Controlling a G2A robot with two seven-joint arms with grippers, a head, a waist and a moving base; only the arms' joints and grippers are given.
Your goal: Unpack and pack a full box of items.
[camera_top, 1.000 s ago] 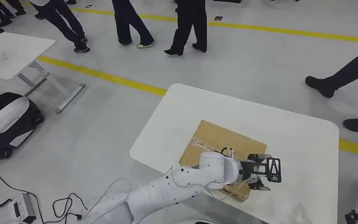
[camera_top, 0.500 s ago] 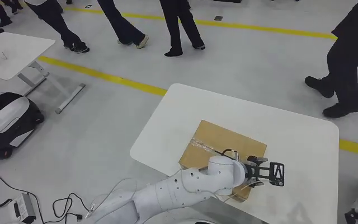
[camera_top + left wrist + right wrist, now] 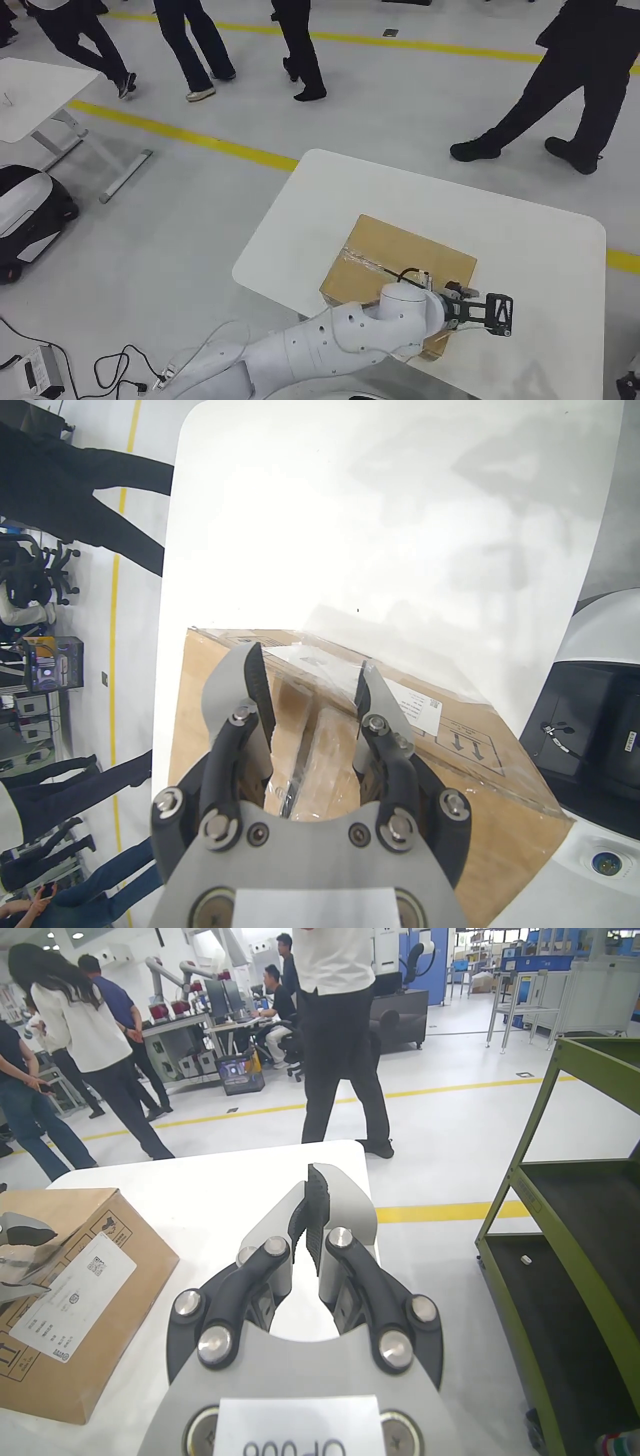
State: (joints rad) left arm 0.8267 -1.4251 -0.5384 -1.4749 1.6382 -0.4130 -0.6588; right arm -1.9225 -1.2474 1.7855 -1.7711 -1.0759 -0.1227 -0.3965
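— Well, where is the box [image 3: 465, 780]?
— On the bench [image 3: 380, 525], taped shut. Left tool [image 3: 310, 660] hangs above its seam, jaws spread; right tool [image 3: 314, 1198] sits beside it, pinched closed, empty.

Left gripper [image 3: 499, 315] perhaps farther past box [image 3: 400, 250] edge.

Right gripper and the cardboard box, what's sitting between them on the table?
Nothing: in the right wrist view, bare white table separates the right gripper from the cardboard box.
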